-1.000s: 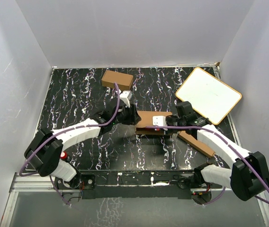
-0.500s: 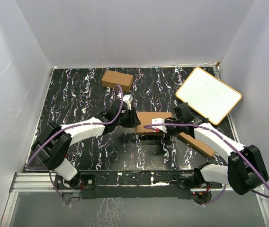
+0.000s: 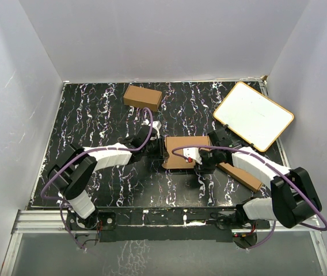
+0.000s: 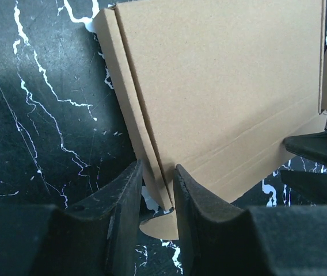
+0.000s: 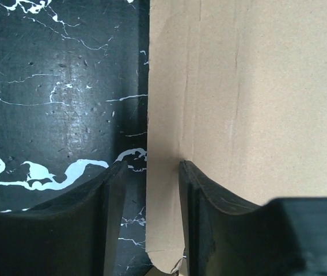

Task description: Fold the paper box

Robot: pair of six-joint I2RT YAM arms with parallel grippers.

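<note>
Both ends of the flat brown cardboard paper box (image 3: 181,150), lying 9-to-3 o'clock, sit between fingers: right fingers (image 5: 109,201) apart at 3, left fingers (image 4: 123,198) at 9, grip unclear.

From above we get bright, even, diffuse light. The white walls glow, the white board (image 3: 253,116) is nearly washed out, and the glossy black worktop (image 3: 94,115) carries a dull sheen, with only soft shadows beneath the arms. Up close, the paper box (image 4: 221,86) is crisp enough to show its grain and throws a narrow shadow along its edge. The left tool (image 4: 158,172) and right tool (image 5: 151,169) sit dark, underexposed and soft at the bottom of their views.
</note>
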